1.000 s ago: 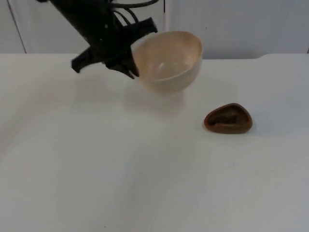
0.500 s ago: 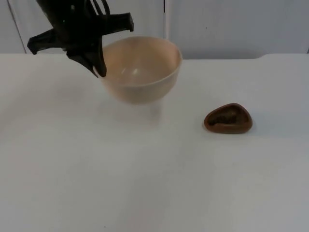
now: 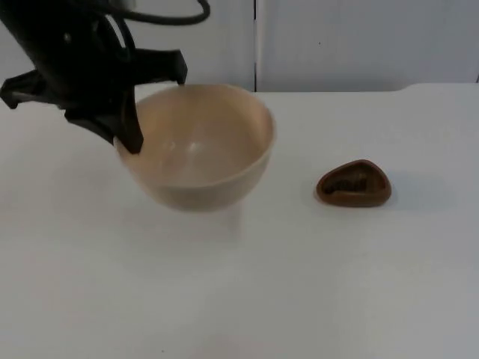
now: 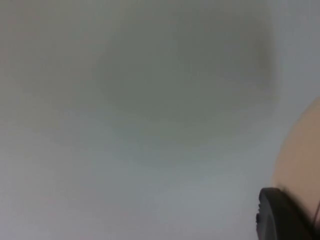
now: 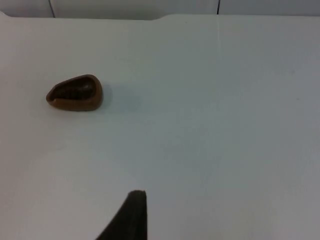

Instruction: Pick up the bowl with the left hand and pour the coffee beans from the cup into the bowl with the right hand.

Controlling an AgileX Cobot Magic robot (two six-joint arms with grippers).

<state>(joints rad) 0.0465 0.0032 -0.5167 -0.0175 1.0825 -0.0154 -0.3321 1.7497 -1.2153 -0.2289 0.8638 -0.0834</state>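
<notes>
Bowl [image 3: 198,149] in left gripper [image 3: 127,138]; no lettering

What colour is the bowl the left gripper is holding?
Pale beige, the bowl in the left gripper; clearest in the top view.

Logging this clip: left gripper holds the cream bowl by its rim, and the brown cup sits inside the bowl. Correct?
Not quite. The left gripper does hold the cream bowl by its rim, but the brown cup lies on the table apart from the bowl, as the top view shows.
</notes>
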